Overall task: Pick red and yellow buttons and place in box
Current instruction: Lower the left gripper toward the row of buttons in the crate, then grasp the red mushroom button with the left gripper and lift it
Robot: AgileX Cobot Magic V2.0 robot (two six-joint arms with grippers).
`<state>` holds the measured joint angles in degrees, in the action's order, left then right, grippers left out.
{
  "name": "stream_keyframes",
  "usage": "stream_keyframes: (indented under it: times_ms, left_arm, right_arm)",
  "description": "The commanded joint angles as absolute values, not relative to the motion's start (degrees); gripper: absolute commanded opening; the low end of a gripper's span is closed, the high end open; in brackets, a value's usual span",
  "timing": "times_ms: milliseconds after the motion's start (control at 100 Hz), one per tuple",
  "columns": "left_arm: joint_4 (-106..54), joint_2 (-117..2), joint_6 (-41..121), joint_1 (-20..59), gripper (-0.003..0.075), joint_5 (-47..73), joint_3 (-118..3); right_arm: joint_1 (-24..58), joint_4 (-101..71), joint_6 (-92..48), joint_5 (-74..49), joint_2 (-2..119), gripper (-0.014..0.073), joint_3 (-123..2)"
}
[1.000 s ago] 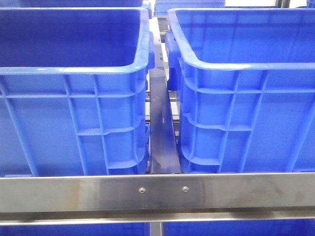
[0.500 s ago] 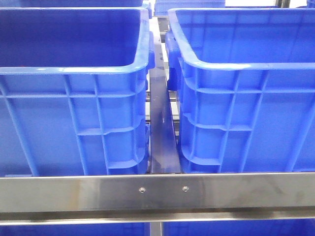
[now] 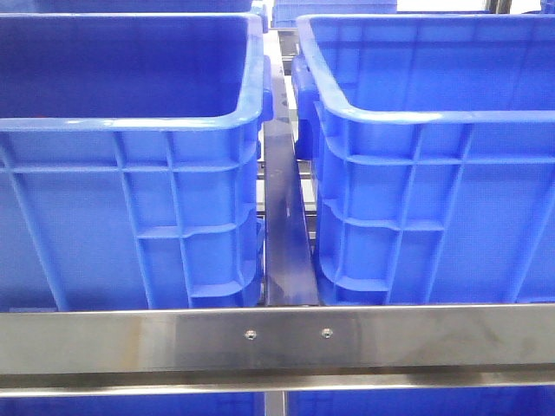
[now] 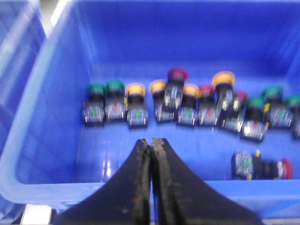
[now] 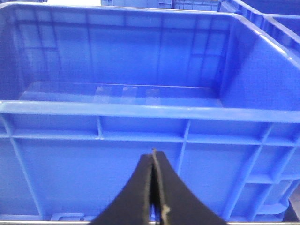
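Steel rail (image 3: pixel 277 338) runs across the front of the rack, dark metal divider (image 3: pixel 284 225) behind it between two big blue crates side by side: left crate (image 3: pixel 130 182), right crate (image 3: pixel 434 182). No arms in the front view.

Left claw (image 4: pixel 151 145): tips pressed together, holding nothing, hanging over the near rim of a blue bin (image 4: pixel 42 108) full of push buttons. They lie in a loose row on the bin floor, caps green, yellow and red. A red button (image 4: pixel 177 75) sits near mid-row, a yellow button (image 4: pixel 223 79) just beside it. One more red-capped button (image 4: pixel 262 166) lies on its side apart from the row. View is blurred.

Right claw (image 5: pixel 153 157): tips together, nothing held, facing the outer wall of the box (image 5: pixel 140 117). Visible part of its floor shows only glare.
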<state>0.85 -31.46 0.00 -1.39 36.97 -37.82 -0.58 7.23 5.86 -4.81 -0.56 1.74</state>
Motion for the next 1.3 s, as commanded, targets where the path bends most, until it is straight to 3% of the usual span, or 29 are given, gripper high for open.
stream_keyframes:
  times_ms: [0, 70, 140, 330, 430, 840, 1290]
  left_arm:
    - [0.36, -37.66, 1.27, -1.44, -0.0018, 35.62, -42.98]
    - [0.36, -42.59, 1.27, -1.44, 0.0002, 35.62, -45.6]
    - [0.36, -47.41, 1.27, -1.44, 0.0069, 36.34, -48.38]
    - [0.0, -59.02, 1.48, -1.44, 0.0396, 36.72, -55.69]
    - [-0.51, -64.71, 1.48, -1.44, 0.0523, 37.75, -59.82]
    - [-5.04, -84.74, 1.48, -1.09, 0.0533, 50.16, -75.18]
    - [-7.66, -95.85, 8.07, 1.1, 0.0533, 51.11, -83.82]
  right_arm:
    - [-0.58, 7.65, 5.81, -0.53, -1.92, -0.0068, 0.71]
    - [-0.58, 7.65, 5.81, -0.53, -1.92, -0.0068, 0.71]
    - [-0.58, 7.65, 5.81, -0.53, -1.92, -0.0068, 0.71]
    - [-0.58, 7.65, 5.81, -0.53, -1.92, -0.0068, 0.71]
    - [-0.58, 7.65, 5.81, -0.53, -1.92, -0.0068, 0.71]
    - [-0.58, 7.65, 5.81, -0.53, -1.92, -0.0068, 0.71]
    - [-0.58, 7.65, 5.81, -0.53, -1.92, -0.0068, 0.71]
